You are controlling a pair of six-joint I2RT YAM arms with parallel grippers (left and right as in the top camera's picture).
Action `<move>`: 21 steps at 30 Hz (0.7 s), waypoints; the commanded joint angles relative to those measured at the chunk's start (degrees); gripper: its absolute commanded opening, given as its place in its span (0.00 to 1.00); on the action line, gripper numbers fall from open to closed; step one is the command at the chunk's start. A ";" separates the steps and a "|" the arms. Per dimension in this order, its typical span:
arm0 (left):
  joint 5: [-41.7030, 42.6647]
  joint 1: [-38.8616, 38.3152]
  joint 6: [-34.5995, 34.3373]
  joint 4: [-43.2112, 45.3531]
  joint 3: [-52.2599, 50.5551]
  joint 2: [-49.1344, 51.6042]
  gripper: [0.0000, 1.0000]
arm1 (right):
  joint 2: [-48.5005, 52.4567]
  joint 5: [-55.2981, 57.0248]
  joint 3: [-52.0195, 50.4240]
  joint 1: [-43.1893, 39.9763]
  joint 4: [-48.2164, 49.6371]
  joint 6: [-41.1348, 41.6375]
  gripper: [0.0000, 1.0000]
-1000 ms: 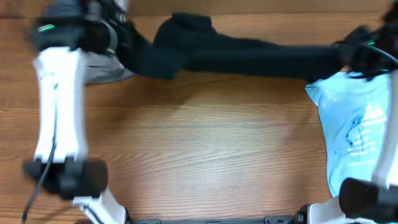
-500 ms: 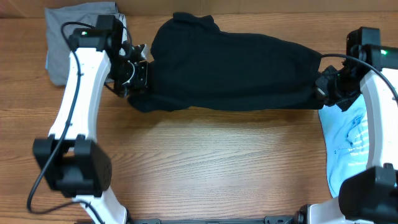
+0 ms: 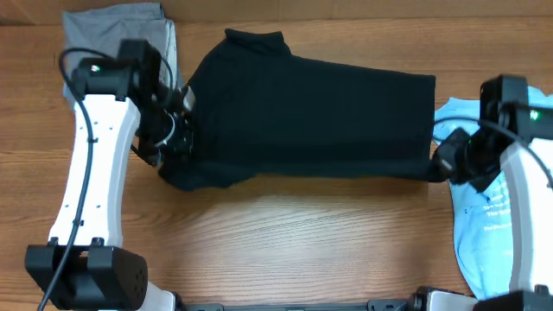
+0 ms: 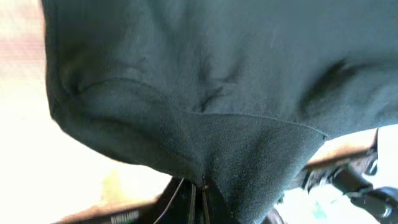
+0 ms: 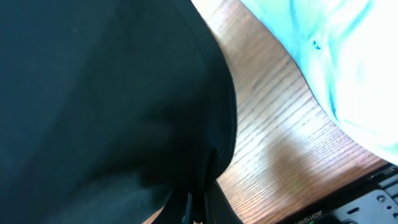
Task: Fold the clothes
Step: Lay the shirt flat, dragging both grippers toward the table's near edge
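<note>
Spreading the black T-shirt flat looks to us like the step in hand. It lies across the far half of the worktop, stretched sideways between the two hands. The left hand is clamped on the cloth at the shirt's left end. The right hand is clamped on the near corner of the straight right edge. In each wrist view we see dark cloth pinched where the fingers meet.

We judge that the next move calls for lowering both ends together and keeping the cloth taut, so that the bunched near-left part settles smooth. Only then should the hands let go and take a fresh grip for the first fold. A grey garment sits at the far left corner. A light-blue T-shirt lies just beside the black shirt's right end, close enough to snag.

We cannot tell whether the near edge touches the wood or hangs just above it. No neck label shows, but the straight hem at the right end tells us the collar is at the left. The arms cover part of the grey garment and of the blue shirt, which the picture's edge also cuts off. Black cloth fills most of both wrist views.
</note>
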 commanded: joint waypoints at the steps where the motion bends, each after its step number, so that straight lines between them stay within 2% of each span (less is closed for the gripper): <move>1: -0.79 -0.37 -1.09 0.28 -7.10 -1.77 0.04 | -4.55 0.98 -4.39 -0.07 1.79 1.29 0.05; 5: -0.59 -0.37 -2.86 2.51 -15.65 -5.92 0.04 | -4.72 1.03 -6.71 -0.07 2.86 2.29 0.04; 8: -0.37 -0.37 -8.26 6.19 -20.83 -10.64 0.04 | -4.74 1.49 -7.43 -0.04 3.67 5.99 0.04; 14: -0.39 -0.37 -12.81 6.69 -25.53 -19.43 0.04 | -4.92 1.66 -8.33 -0.04 3.32 8.22 0.04; 18: -0.42 -0.37 -16.57 6.71 -29.79 -26.40 0.04 | -6.08 2.03 -13.29 -0.04 4.37 8.87 0.04; 21: -0.39 -0.37 -16.96 6.58 -32.44 -28.89 0.11 | -7.39 2.01 -16.68 -0.04 6.56 10.32 0.04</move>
